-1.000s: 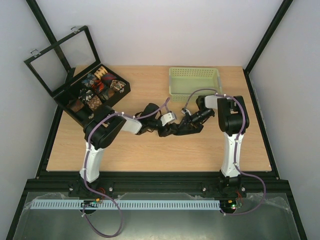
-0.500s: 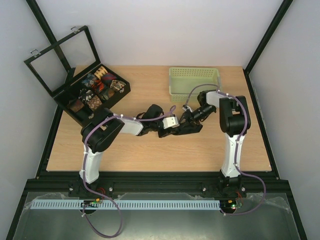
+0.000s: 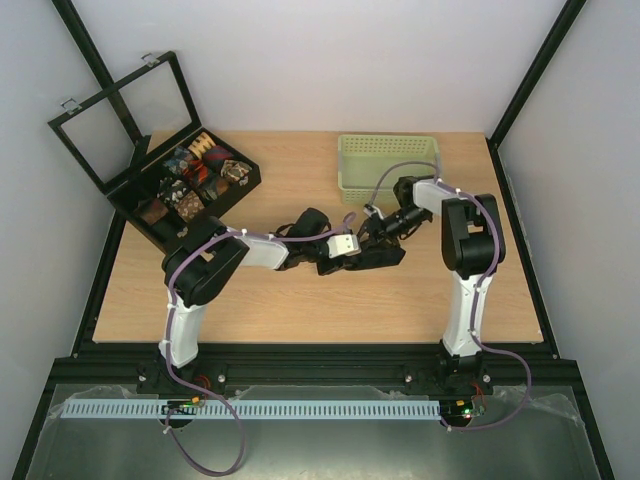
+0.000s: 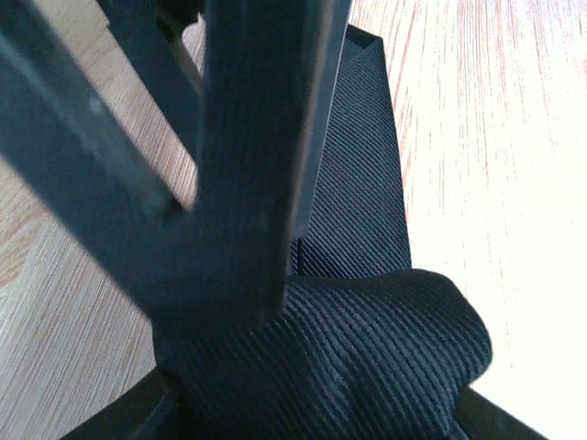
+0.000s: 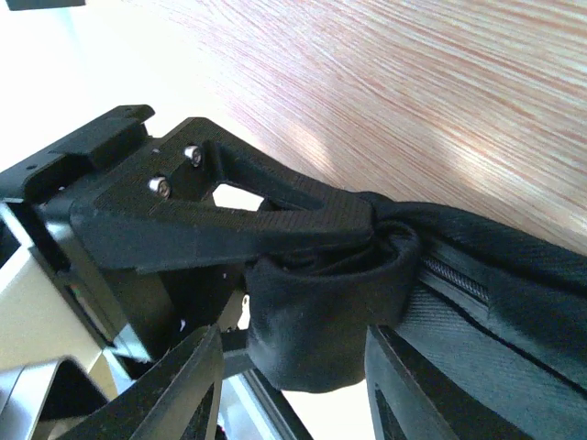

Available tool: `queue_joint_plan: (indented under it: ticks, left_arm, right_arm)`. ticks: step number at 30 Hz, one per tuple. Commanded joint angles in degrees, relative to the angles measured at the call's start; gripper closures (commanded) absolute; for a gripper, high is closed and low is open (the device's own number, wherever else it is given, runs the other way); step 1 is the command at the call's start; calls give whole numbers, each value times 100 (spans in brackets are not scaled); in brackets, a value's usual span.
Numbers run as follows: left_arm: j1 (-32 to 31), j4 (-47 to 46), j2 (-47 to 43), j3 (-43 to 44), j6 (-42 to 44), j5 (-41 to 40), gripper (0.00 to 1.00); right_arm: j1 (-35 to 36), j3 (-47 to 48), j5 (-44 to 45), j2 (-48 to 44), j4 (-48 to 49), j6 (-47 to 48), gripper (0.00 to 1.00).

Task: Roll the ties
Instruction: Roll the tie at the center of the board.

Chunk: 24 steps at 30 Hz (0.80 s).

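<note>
The plain black tie (image 3: 383, 258) lies at the table's middle, one end wound into a small coil (image 5: 321, 302). My left gripper (image 3: 352, 258) is shut on that coil; its finger (image 5: 229, 215) clamps the coil's core in the right wrist view. In the left wrist view the ribbed coil (image 4: 367, 348) fills the bottom between my own jaws (image 4: 308, 385), and the flat strip (image 4: 362, 183) runs away from it. My right gripper (image 3: 378, 238) is open, its fingers (image 5: 183, 385) on either side of the coil (image 5: 293, 367). Patterned rolled ties (image 3: 195, 170) sit in the box.
The black compartmented box (image 3: 250, 180) stands at the back left with its framed lid (image 3: 70, 125) open. The pale green basket (image 3: 388, 162) stands at the back, just behind my right gripper. Bare wood (image 3: 300, 300) lies in front of the grippers.
My left gripper has slid a little to the right with the tie. My right arm has drawn its wrist back toward the basket, and the two grippers have closed in on each other.
</note>
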<state>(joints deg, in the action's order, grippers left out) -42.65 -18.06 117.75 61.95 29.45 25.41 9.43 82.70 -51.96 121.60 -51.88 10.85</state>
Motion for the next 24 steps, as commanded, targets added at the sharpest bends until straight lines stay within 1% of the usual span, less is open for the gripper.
queue_joint_plan:
  ticks: [1,6,8,11,12,14,17,19,21,24]
  left_arm:
    - [-41,926,208,-79,156,-292,55]
    - [-41,1009,240,-46,224,-305,55]
    - [-39,1024,246,-36,243,-300,55]
    - [-41,1024,255,-21,234,-318,55]
    - [-41,1020,251,-7,230,-324,54]
    - [-18,1004,261,17,168,-298,47]
    - [53,937,183,44,66,-22,33]
    - [108,633,-10,-104,-51,300,25]
    - [170,129,-250,-264,-198,578,14]
    - [219,-228,-513,-412,-432,933,3]
  right_arm:
    - [280,-96,268,-70,244,-331,57]
    - [470,-206,739,23,421,-382,65]
    - [485,-258,846,18,468,-390,75]
    - [473,-329,1034,-39,499,-347,97]
    - [445,-367,1068,-46,503,-335,98]
    - [337,-450,1091,-27,515,-296,99]
    - [194,-593,1181,88,611,-147,99]
    - [162,-644,1267,212,658,-11,99]
    - [95,-688,1362,314,761,29,99]
    - [-10,-746,1524,433,916,35,99]
